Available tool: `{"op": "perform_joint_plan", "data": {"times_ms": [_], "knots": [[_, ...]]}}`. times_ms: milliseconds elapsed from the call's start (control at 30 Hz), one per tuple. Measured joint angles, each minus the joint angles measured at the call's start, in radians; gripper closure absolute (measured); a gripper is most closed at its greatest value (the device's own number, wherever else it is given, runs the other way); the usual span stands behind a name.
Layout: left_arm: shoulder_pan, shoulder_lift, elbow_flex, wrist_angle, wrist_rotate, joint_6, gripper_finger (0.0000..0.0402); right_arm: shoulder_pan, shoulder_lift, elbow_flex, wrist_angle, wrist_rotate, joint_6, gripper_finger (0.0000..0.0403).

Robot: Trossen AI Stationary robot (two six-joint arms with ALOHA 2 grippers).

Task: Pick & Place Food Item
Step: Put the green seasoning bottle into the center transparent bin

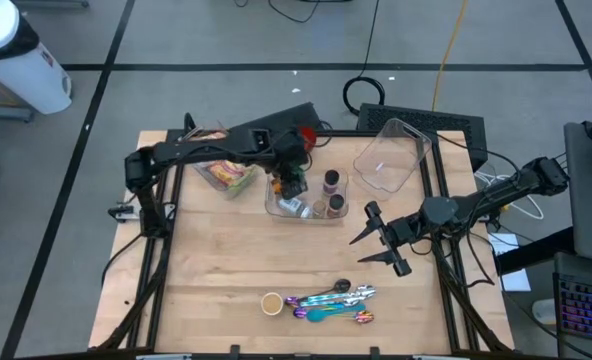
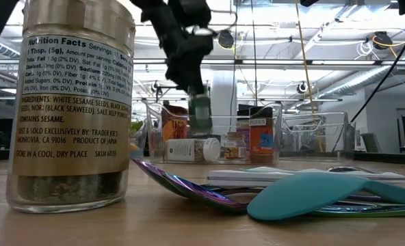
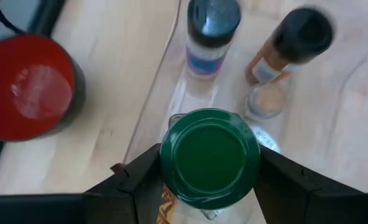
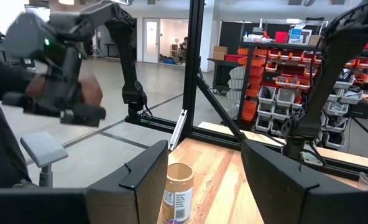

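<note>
My left gripper (image 1: 292,182) is shut on a small spice jar with a green lid (image 3: 209,155) over the clear plastic bin (image 1: 276,207) at the table's far middle. In the low view the jar (image 2: 201,116) hangs upright over the bin. Two black-lidded jars (image 3: 214,25) stand on the bin's floor, and another lies on its side (image 2: 189,149). My right gripper (image 1: 357,250) is open and empty at the table's right, pointing left; its wrist view (image 4: 202,180) looks toward a sesame jar (image 4: 178,190). My left gripper pinches the jar just under its green lid (image 3: 171,163) between its two fingers (image 3: 137,180), one on each side. The fingers come from above, pointing down. The jar hangs upright below them, clear of the bin's floor and of the jars in the bin.
A sesame seasoning jar (image 1: 272,303) stands near the front edge beside several coloured measuring spoons (image 1: 331,298). A red round object (image 1: 307,135) sits just behind the bin, and a bag of food (image 1: 226,173) sits at the far left. A clear tub (image 1: 388,155) lies tilted at the far right.
</note>
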Motion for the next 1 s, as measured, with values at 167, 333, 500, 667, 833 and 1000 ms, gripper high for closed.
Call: {"op": "perform_joint_plan", "data": {"times_ms": [167,333,500,667,833,1000], "knots": [[0.029,0.055,-0.002,-0.001,-0.010,0.002,0.0190,0.000,0.000,0.000,-0.001,0.000,0.000,0.0206],[0.043,0.098,-0.002,0.031,-0.007,0.001,0.0190,0.000,0.000,0.000,-0.004,0.000,0.000,0.0206],[0.045,0.122,-0.002,0.054,-0.001,0.001,0.0190,0.000,0.000,0.000,-0.007,0.000,0.000,0.0206],[0.046,0.130,-0.002,0.046,0.000,-0.006,0.0190,0.000,0.000,0.000,-0.008,0.000,0.000,0.0206],[0.046,0.129,-0.002,0.026,-0.001,-0.026,0.0190,0.000,0.000,0.000,-0.008,0.000,0.000,0.0206],[0.045,0.129,-0.002,-0.013,-0.034,-0.029,0.0189,0.000,0.000,0.000,-0.008,0.000,0.000,0.0206]]}}
